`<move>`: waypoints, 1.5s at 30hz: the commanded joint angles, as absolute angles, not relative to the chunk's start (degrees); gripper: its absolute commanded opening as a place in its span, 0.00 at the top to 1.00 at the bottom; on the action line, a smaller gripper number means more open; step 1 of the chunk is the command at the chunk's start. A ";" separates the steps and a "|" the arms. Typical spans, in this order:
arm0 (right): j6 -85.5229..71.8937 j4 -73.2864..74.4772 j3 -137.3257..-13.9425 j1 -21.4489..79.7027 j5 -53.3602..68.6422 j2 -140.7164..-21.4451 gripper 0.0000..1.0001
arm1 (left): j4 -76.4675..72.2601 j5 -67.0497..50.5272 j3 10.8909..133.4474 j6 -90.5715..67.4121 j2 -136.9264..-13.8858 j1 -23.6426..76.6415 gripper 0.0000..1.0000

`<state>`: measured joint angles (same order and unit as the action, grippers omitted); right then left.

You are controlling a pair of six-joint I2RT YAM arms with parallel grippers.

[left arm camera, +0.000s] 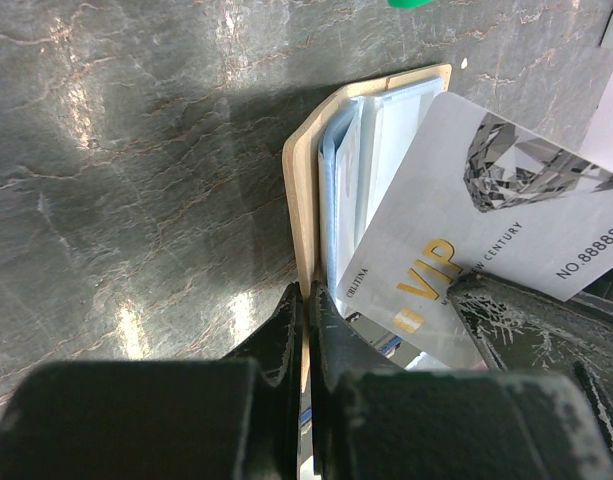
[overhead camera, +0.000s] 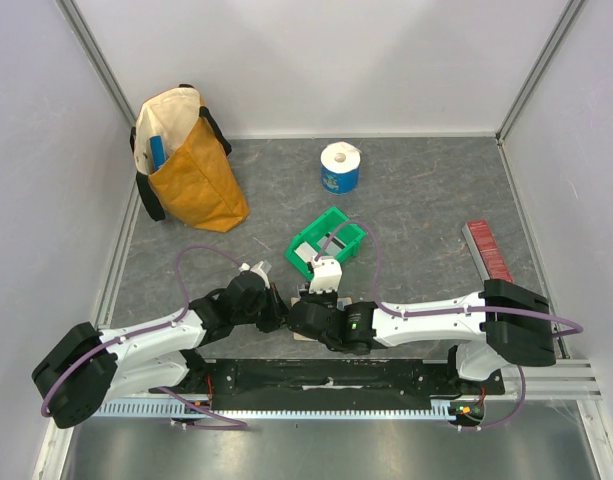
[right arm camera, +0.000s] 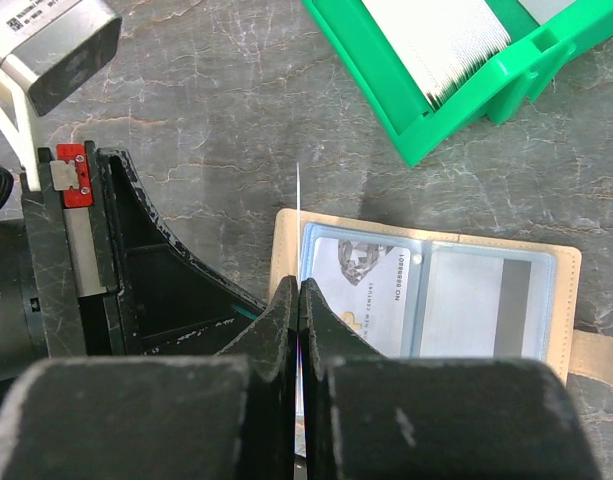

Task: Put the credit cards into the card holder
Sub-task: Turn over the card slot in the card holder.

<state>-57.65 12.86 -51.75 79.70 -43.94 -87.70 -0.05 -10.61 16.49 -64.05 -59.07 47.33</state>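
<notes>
Left hand (left arm camera: pixel 304 297) clamps shut on the card holder's (left arm camera: pixel 300 190) cover edge. Right hand (right arm camera: pixel 299 292), close beside it, pinches a credit card (left arm camera: pixel 466 200) tight against that holder.

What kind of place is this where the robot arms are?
Probably a robot test booth, not a home: plain white walls box in a grey table, and odd props sit about, like a bag and a paper roll.
</notes>
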 commanded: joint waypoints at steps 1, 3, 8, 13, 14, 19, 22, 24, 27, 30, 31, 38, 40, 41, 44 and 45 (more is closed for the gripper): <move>-58.45 11.34 -51.59 79.63 -44.12 -88.42 1.00 | -0.53 -10.28 16.87 -65.04 -58.18 47.20 0.98; -58.45 11.16 -51.68 79.63 -43.68 -88.94 1.00 | -0.53 -10.28 16.96 -65.04 -58.10 47.11 0.98; -58.01 12.83 -52.12 79.63 -44.12 -89.82 1.00 | -0.53 -10.37 17.05 -65.04 -58.09 47.20 0.98; -56.34 17.74 -55.54 81.29 -48.15 -91.05 1.00 | -0.35 -10.37 16.96 -64.95 -57.92 47.20 0.98; -55.99 19.41 -56.76 81.82 -48.95 -91.75 1.00 | -0.35 -10.28 16.96 -65.04 -58.01 47.20 0.98; -55.55 21.80 -60.55 83.93 -49.92 -95.09 1.00 | -0.44 -10.37 17.31 -64.95 -58.09 47.20 0.98; -55.90 21.71 -61.08 84.20 -49.40 -95.54 1.00 | -0.35 -10.28 17.31 -65.04 -58.01 47.20 0.98; -56.07 21.18 -61.00 84.20 -49.13 -95.28 1.00 | -0.35 -10.28 17.14 -65.04 -58.01 47.20 0.98; -56.07 20.39 -60.56 84.20 -48.43 -94.92 1.00 | -0.44 -10.28 17.05 -65.04 -57.83 47.28 0.98; -55.64 20.65 -61.26 84.46 -47.72 -95.97 1.00 | -0.44 -10.28 17.05 -65.13 -57.83 47.20 0.98; -55.98 21.61 -61.87 84.64 -48.16 -96.67 1.00 | -0.44 -10.28 17.05 -65.04 -57.92 47.28 0.98; -59.41 35.67 -68.81 85.95 -53.61 -103.00 1.00 | -0.35 -10.02 16.52 -65.39 -56.95 47.20 0.98; -60.11 36.82 -69.61 86.48 -54.14 -103.45 1.00 | -0.35 -9.84 16.52 -65.30 -57.04 47.28 0.98; -60.20 37.17 -69.87 86.57 -54.40 -103.53 1.00 | -0.35 -9.84 16.52 -65.39 -57.04 47.20 0.98; -60.91 39.02 -70.75 86.66 -55.46 -103.62 1.00 | -0.35 -10.02 16.52 -65.30 -57.13 47.20 0.98; -61.34 39.81 -71.01 86.66 -55.81 -103.62 1.00 | -0.35 -10.02 16.44 -65.39 -57.13 47.20 0.98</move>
<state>-58.08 34.79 -68.27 86.21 -51.83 -103.15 1.58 -9.91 16.47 -64.05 -58.04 47.33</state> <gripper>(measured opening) 0.009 0.032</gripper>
